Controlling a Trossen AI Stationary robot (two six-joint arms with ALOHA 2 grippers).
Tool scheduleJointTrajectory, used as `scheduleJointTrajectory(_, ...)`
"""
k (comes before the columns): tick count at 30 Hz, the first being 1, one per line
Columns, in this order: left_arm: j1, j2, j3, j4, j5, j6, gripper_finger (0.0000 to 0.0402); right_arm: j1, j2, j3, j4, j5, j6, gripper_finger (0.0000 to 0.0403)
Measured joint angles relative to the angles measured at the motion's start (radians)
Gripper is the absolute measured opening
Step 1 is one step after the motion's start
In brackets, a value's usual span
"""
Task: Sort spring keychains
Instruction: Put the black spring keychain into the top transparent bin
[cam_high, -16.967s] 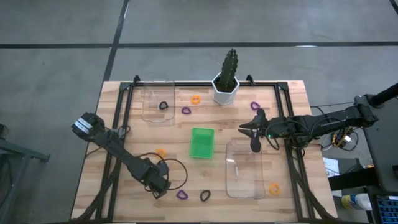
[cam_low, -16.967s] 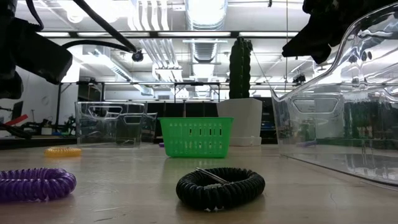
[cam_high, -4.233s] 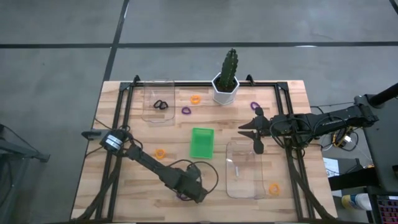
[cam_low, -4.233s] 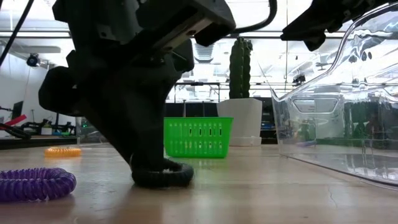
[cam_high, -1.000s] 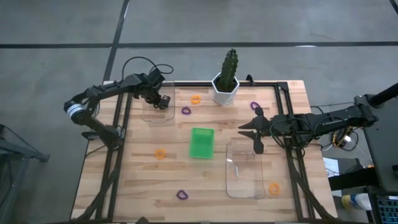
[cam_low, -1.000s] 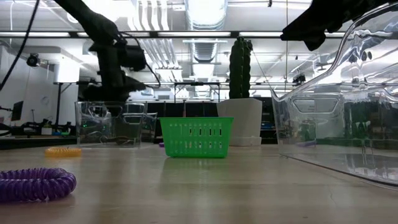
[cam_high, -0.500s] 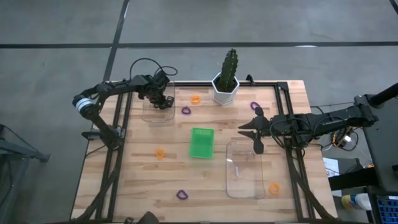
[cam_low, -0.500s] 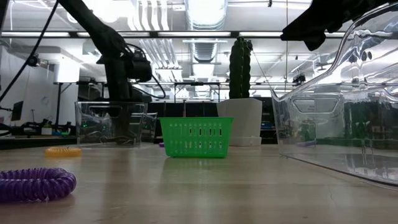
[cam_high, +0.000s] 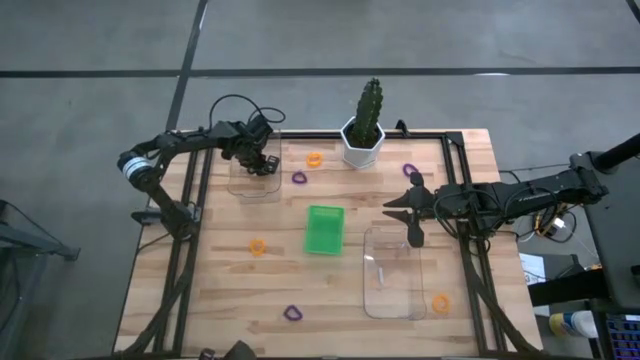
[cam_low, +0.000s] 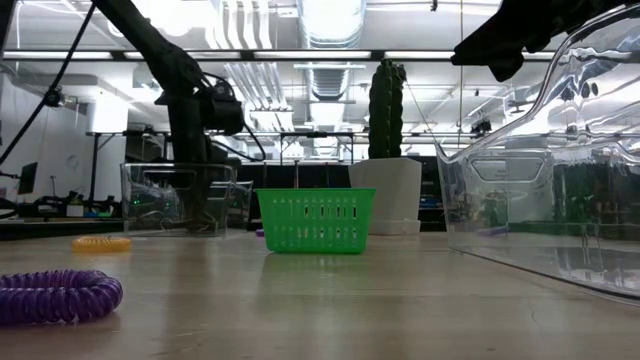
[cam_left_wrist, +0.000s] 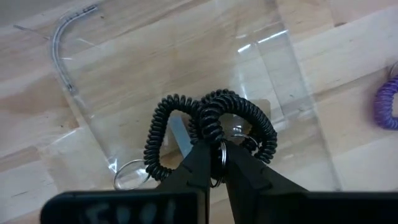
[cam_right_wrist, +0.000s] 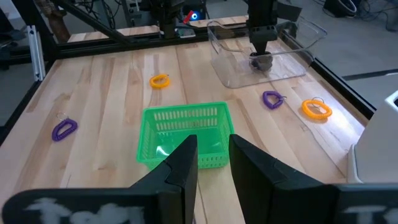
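At ten o'clock on the table, inside the clear tray, two black spring keychains are seen beneath the left gripper, its fingers slightly parted around a metal ring; light, springy coils are judged best pinched across one strand, while the right gripper waits agape at three o'clock.

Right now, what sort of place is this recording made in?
Probably a robotics lab or workshop: exposed ceiling ducts and strip lights overhead, benches with equipment in the background, and a wooden table on a bare concrete floor.
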Motion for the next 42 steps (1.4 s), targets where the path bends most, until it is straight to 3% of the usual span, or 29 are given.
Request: scheduleJointTrajectory(42,0.0,-0.001,0.002,0.0,-0.006,0.046,0.0033,0.0,0.0,0.0,0.0,0.0,0.026,0.0086)
